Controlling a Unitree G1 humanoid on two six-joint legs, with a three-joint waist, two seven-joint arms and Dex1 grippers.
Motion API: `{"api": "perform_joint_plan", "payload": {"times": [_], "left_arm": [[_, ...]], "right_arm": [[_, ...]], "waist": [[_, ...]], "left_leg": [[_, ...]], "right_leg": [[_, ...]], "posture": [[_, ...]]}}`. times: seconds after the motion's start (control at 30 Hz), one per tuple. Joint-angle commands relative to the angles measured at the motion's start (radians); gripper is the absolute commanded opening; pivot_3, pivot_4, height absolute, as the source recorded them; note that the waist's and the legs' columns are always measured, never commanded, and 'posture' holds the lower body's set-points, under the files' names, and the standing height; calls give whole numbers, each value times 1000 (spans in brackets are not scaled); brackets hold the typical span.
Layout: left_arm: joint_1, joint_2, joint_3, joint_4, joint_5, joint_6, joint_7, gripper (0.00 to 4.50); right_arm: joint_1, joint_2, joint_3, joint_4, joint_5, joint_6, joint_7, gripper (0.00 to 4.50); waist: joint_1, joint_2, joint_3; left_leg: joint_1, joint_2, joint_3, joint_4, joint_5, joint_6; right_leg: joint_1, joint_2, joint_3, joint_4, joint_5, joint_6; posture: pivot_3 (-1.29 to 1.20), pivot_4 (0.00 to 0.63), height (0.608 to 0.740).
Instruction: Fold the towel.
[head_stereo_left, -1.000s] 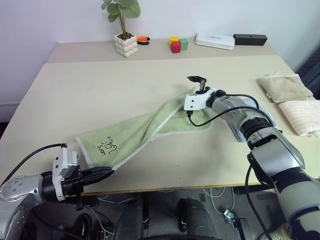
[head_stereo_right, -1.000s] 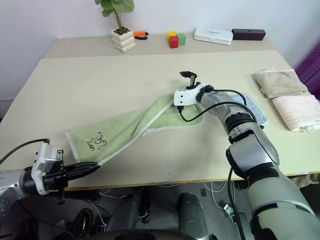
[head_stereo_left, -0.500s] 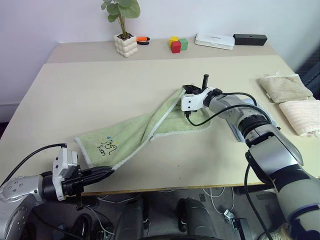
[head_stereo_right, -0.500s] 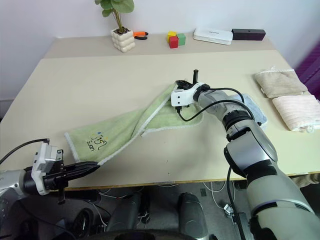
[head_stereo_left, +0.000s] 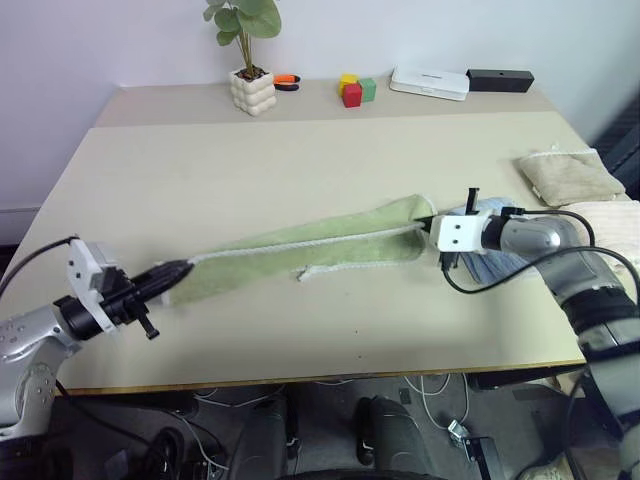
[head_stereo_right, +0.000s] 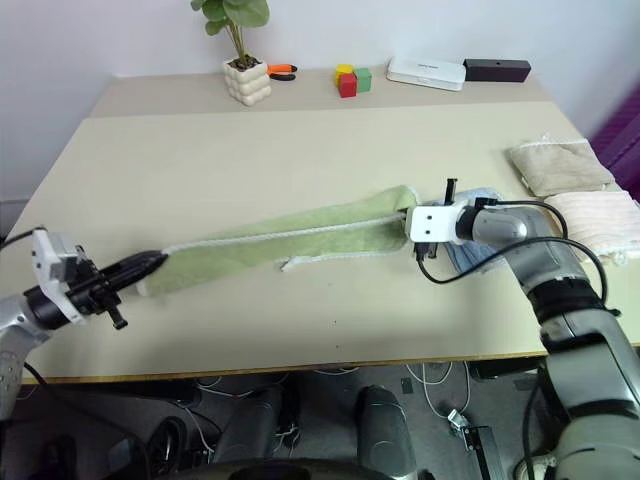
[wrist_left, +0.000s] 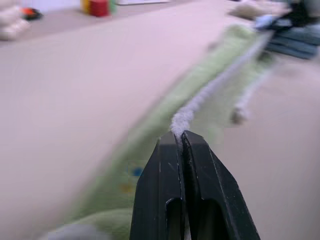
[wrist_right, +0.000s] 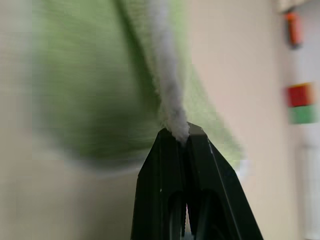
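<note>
Head views: we have the green towel (head_stereo_left: 310, 250) strung between both grippers, just above the table (head_stereo_left: 300, 160). Left gripper (head_stereo_left: 178, 268) is clamped on the end nearest it, right gripper (head_stereo_left: 432, 222) clamped on the far end. Long axis runs straight from one gripper to the other, dipping slightly toward the right one. One white-edged corner (head_stereo_left: 303, 273) hangs loose below the span, roughly midway between the grippers. A blue folded towel (head_stereo_left: 490, 262) sits right under the right gripper.

Left wrist view: fingers (wrist_left: 172, 170) pressed together on the white edging (wrist_left: 200, 102); the cloth runs straight away from the tips toward the other gripper.

Right wrist view: same picture, fingers (wrist_right: 172, 165) pinched on the white hem (wrist_right: 167, 100), green cloth fanning out beyond.

Risks, our read: both pinches look thin, hem only, so more tension could pull an edge out. The hanging corner suggests the towel is twisted or bunched, so the fold may land crooked. The right gripper could also snag the blue towel.
</note>
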Motion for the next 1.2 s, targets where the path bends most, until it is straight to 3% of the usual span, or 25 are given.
{"api": "perform_joint_plan", "payload": {"times": [0.03,0.13,0.23,0.33,0.43,0.47,0.57,0.67,0.87,1.0,1.13,1.2], "left_arm": [[-49,44,0,60,48,-59,-42,0],[-133,54,-33,139,93,-93,-42,0],[-356,27,-138,374,285,-274,61,0],[-575,-11,-208,627,419,-427,174,0],[-812,-36,-257,863,487,-539,210,0],[-915,-30,-271,947,520,-582,237,0],[-1172,37,-308,1125,624,-692,357,0],[-1275,77,-309,1228,639,-746,342,0],[-1215,116,-275,1264,578,-819,156,0],[-1061,114,-245,1197,483,-848,-73,0],[-935,102,-227,1118,414,-829,-210,0],[-801,98,-231,1041,378,-819,-288,0]], "right_arm": [[29,-62,-95,-288,140,237,106,44],[30,-63,-119,-385,148,339,114,44],[-45,11,-95,-259,32,286,1,44],[-185,90,-22,-52,-147,183,-146,44],[-431,204,8,190,-283,138,-387,44],[-530,233,21,283,-334,126,-490,44],[-717,236,57,441,-464,62,-724,44],[-767,218,66,507,-499,-12,-798,44],[-622,157,34,405,-446,-73,-680,44],[-338,52,-7,108,-280,-44,-382,44],[-160,2,-48,-126,-154,54,-198,44],[-45,-52,-59,-251,-86,97,-86,44]], "waist": [[1,0,0],[8,-1,0],[22,-3,-1],[28,-4,0],[21,-5,1],[19,-5,1],[6,-8,4],[-1,-14,8],[-2,-13,8],[6,-14,8],[3,-14,8],[-1,-14,8]], "left_leg": [[0,0,0,0,0,0],[0,1,0,1,0,0],[0,3,0,2,0,0],[-2,2,2,4,0,0],[-7,1,5,4,1,0],[-12,1,5,4,5,-7],[-19,1,5,1,7,-10],[-26,1,8,1,8,-10],[-17,4,17,-1,6,-7],[-18,5,16,5,6,-7],[-18,6,17,6,5,-6],[-18,7,17,8,5,-6]], "right_leg": [[0,0,0,0,0,0],[-1,1,0,0,1,-2],[-3,1,-1,-2,0,-4],[-3,2,-1,-3,3,-6],[-6,2,0,-2,7,-1],[-11,2,1,0,7,0],[-19,3,1,2,7,1],[-24,3,-1,0,6,3],[-17,2,0,-2,6,4],[-16,3,-1,1,6,3],[-16,3,0,1,6,3],[-16,3,0,2,7,2]], "posture": [[0,150,740],[0,150,740],[0,150,740],[0,150,740],[0,150,740],[0,150,740],[0,150,740],[0,150,740],[0,150,740],[0,150,740],[0,150,740],[0,150,740]]}}
